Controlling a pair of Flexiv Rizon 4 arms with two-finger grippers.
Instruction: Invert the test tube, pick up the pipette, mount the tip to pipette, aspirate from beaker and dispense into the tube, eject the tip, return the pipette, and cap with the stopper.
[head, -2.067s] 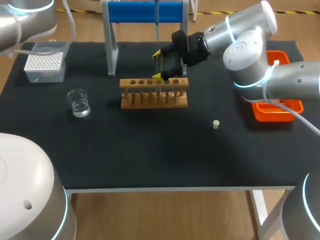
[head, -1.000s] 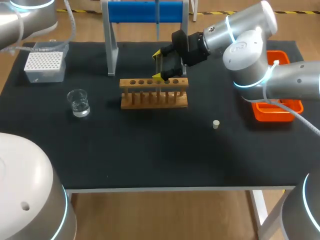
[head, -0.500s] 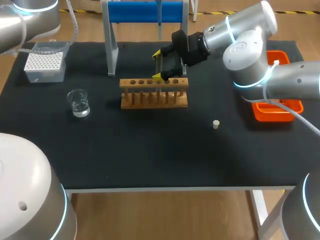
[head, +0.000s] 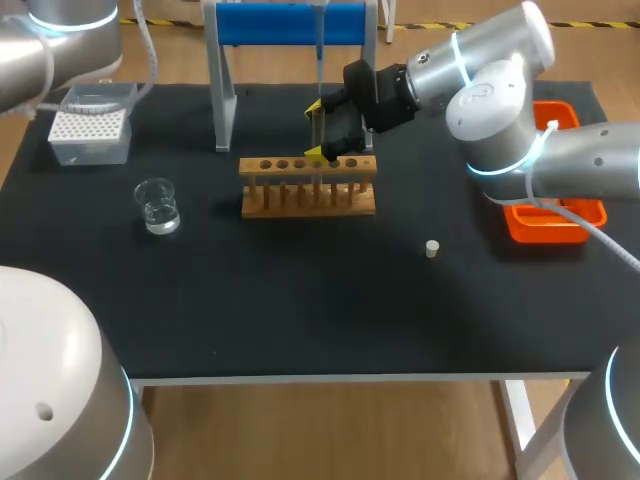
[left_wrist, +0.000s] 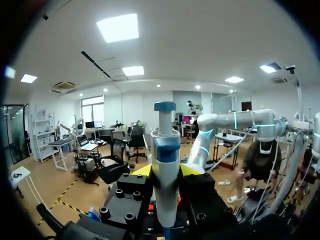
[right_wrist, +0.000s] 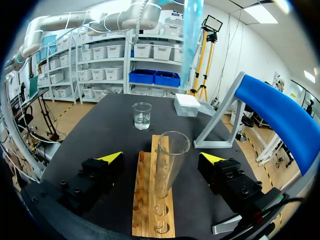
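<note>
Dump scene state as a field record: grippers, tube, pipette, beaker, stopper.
left gripper: shut on blue-and-white pipette, upright
right gripper: open, fingers either side of clear glass test tube, not touching it
tube: upright, mouth up, in wooden rack
glass beaker: clear liquid inside, stands apart from rack
white tip box: table's far left corner
small white stopper: loose on table, apart from rack

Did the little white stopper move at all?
No. The small cream cylindrical stopper lies where it was, the same gap from the wooden test-tube rack.
</note>
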